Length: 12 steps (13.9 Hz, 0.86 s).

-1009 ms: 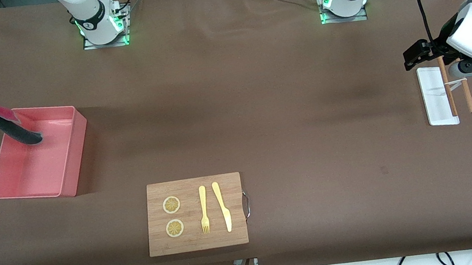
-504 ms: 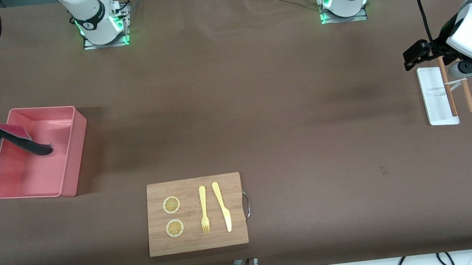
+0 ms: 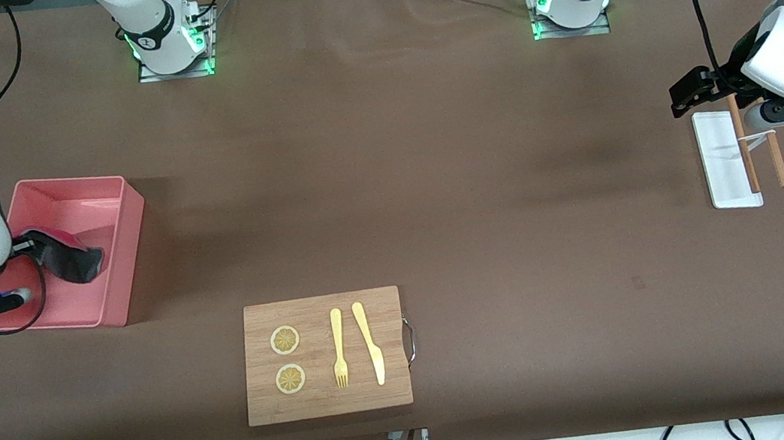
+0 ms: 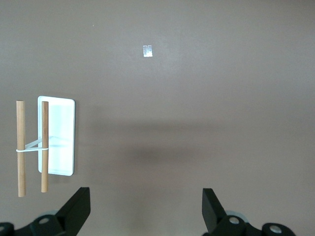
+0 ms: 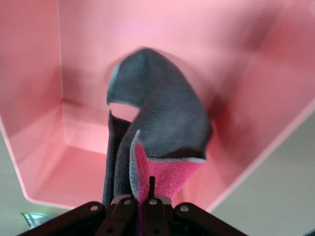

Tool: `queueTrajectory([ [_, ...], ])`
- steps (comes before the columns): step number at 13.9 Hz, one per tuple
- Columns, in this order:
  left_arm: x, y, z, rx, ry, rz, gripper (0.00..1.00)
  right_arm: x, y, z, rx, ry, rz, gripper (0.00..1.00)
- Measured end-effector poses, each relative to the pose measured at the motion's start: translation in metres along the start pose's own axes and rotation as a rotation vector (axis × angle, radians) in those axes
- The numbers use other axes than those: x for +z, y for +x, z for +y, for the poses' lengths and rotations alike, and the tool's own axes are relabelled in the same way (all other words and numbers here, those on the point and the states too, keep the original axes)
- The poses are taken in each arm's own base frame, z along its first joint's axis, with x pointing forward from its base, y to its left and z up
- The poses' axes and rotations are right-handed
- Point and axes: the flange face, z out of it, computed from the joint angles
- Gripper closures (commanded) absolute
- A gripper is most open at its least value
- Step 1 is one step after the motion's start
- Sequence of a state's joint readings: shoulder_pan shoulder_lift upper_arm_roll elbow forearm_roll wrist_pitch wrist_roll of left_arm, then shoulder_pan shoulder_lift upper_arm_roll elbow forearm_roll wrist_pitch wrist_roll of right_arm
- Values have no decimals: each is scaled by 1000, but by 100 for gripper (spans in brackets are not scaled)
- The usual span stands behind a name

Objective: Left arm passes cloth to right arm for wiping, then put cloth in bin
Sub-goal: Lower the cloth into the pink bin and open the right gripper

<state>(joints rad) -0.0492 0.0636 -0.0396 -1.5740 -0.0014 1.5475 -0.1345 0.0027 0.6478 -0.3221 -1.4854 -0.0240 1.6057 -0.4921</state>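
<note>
At the right arm's end of the brown table [image 3: 431, 169] stands a pink rectangular bin [image 3: 125, 232] with tall thin walls. The right gripper [image 3: 24, 244] is down over the bin's open top, its fingers clenched on one edge of the cloth [image 3: 72, 260]. The cloth hangs down inside the bin, folded over on itself, its lower end at or near the bin's floor. In the right wrist view the cloth [image 5: 162, 123] shows mostly its dark grey face, with a patch of the bright pink-red face near the pinched edge, and the bin's walls [image 5: 275, 98] rise around it on all sides.

Nearer the front camera, toward the middle of the table, lies a wooden board [image 3: 323, 355] with a small metal handle on one short edge. On it lie two lemon slices [image 3: 285, 340], one nearer the camera than the other, and beside them a yellow fork [image 3: 338, 348] and a yellow knife [image 3: 369, 342], side by side.

At the left arm's end of the table lies a small flat white tray [image 3: 721, 161]. Two wooden sticks [image 3: 742, 143] joined by a white band rest there, one across the tray and the other just beside it on the table. The left gripper [image 3: 693, 93] waits in the air over the table just beside the tray, its fingers spread wide and holding nothing.
</note>
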Motion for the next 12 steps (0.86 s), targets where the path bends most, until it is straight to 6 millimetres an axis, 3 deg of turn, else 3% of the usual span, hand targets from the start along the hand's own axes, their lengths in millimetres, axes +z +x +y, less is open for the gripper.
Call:
queueTrajectory([
  [6,0,0,0,0,0,0,0,32,26,-7,-10,26,16,100],
  [7,0,0,0,0,0,0,0,37,28,-8,-9,31,23,86],
  [8,0,0,0,0,0,0,0,42,30,-8,-8,34,30,35],
  [9,0,0,0,0,0,0,0,46,32,-7,-7,32,38,0],
  [12,0,0,0,0,0,0,0,52,34,-6,-5,28,45,0],
])
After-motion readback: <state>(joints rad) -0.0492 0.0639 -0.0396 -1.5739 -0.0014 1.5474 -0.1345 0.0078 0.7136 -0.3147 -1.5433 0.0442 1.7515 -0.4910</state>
